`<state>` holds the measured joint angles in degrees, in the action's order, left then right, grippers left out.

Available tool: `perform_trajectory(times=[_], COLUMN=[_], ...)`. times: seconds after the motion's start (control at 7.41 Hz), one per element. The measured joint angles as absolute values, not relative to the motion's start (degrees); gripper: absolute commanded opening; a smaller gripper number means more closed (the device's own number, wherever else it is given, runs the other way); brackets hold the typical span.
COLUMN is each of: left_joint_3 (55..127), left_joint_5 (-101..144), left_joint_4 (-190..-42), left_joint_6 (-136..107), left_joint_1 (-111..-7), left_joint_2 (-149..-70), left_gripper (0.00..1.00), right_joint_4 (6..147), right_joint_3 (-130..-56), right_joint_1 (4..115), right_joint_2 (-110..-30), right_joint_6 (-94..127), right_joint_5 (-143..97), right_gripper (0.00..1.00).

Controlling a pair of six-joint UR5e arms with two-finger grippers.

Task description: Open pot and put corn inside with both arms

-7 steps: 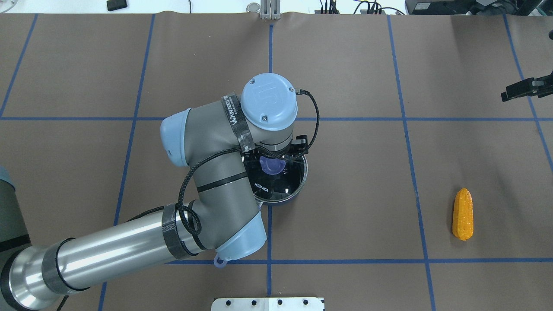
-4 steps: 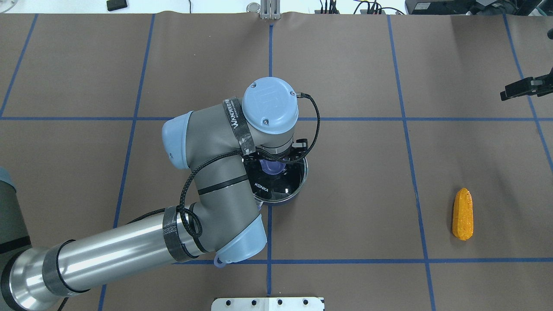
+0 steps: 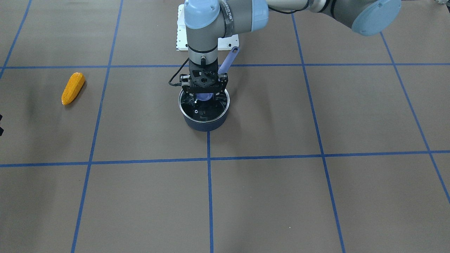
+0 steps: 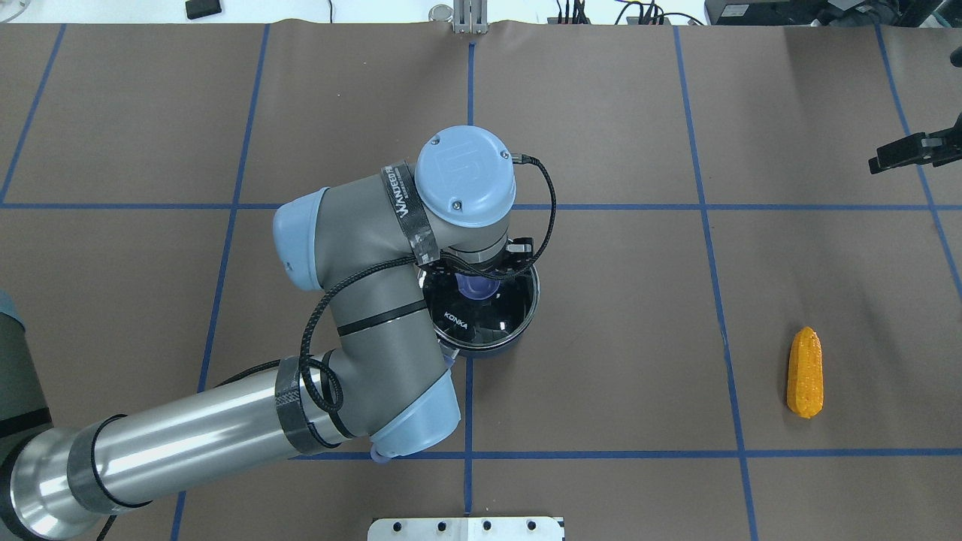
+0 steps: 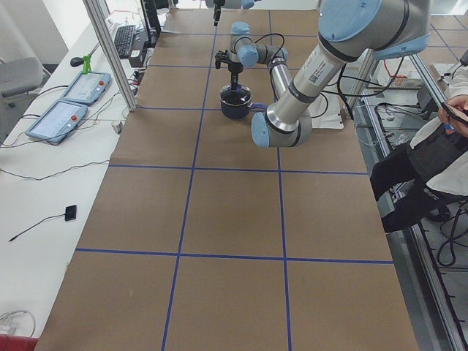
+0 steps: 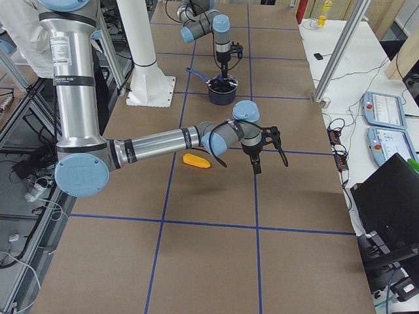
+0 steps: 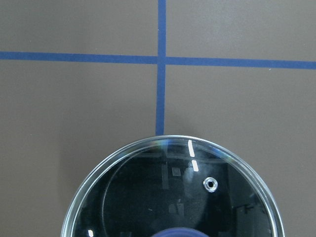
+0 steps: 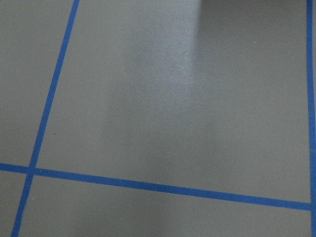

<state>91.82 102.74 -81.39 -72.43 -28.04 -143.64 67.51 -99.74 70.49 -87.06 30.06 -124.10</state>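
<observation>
The navy pot (image 3: 205, 125) stands mid-table, its periwinkle handle (image 3: 228, 59) pointing toward the robot base. My left gripper (image 3: 204, 97) points straight down and is shut on the purple knob of the round glass lid (image 3: 204, 111). The lid sits a little above the rim and fills the lower half of the left wrist view (image 7: 173, 197). In the overhead view the lid (image 4: 492, 315) covers most of the pot (image 4: 492, 350). The corn (image 4: 805, 372) lies on the table far to the right. My right gripper (image 4: 913, 154) hangs beyond it by the right edge; its jaws are open.
Brown table cover with blue tape grid lines (image 4: 470, 454). A white base plate (image 4: 466, 528) sits at the near edge. The corn also shows in the front view (image 3: 72, 88) and in the right side view (image 6: 196, 160). A seated person (image 5: 431, 168) is beside the table.
The left arm has risen slightly with the lid in its grip. The lid now looks larger and is off the pot's rim. The right gripper has barely moved.
</observation>
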Motion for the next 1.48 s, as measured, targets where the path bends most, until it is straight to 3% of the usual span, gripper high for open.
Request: perform_trajectory(times=[0.27, 0.67, 0.94, 1.48], left_joint_3=[98.9, 110.9, 114.4, 114.9], left_joint_5=[103.1, 106.6, 110.9, 120.5], left_joint_4=[-75.9, -74.2, -76.4, -91.0], left_joint_6=[-69.5, -53.9, -41.2, -20.5], left_joint_1=[-29.7, -36.6, -43.3, -52.4], left_joint_2=[-141.8, -129.4, -120.3, -100.4], left_gripper=[0.14, 0.14, 0.14, 0.15], right_joint_4=[67.5, 67.5, 67.5, 67.4], right_joint_3=[-99.7, -99.7, -100.0, -100.0], right_joint_1=[70.5, 69.9, 69.4, 69.0], right_joint_2=[-87.0, -87.1, -87.2, -87.5], right_joint_6=[30.1, 30.3, 30.8, 31.1], right_joint_5=[-124.1, -124.1, -124.2, -124.2], right_gripper=[1.0, 1.0, 1.0, 1.0])
